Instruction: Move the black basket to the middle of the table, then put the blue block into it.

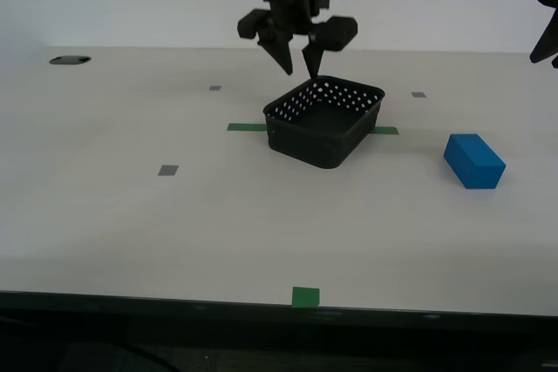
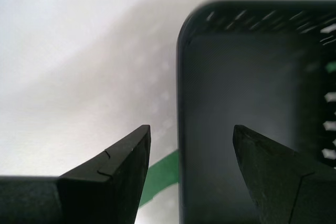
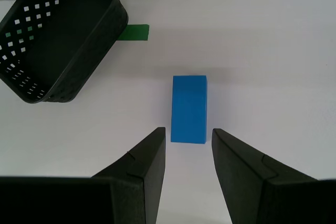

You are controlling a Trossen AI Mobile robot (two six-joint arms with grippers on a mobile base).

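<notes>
First wrist view: blue block (image 3: 189, 108) long axis points between my first gripper (image 3: 188, 140) fingers, apart; second's apart.

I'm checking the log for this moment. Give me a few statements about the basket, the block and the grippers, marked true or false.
1. The blue block lies inside the black basket. False: it lies on the table, apart from the basket.
2. My second gripper is open above the basket's rim. True.
3. My first gripper is shut on the block. False: it is open, holding nothing.
4. The basket is empty. True.
</notes>
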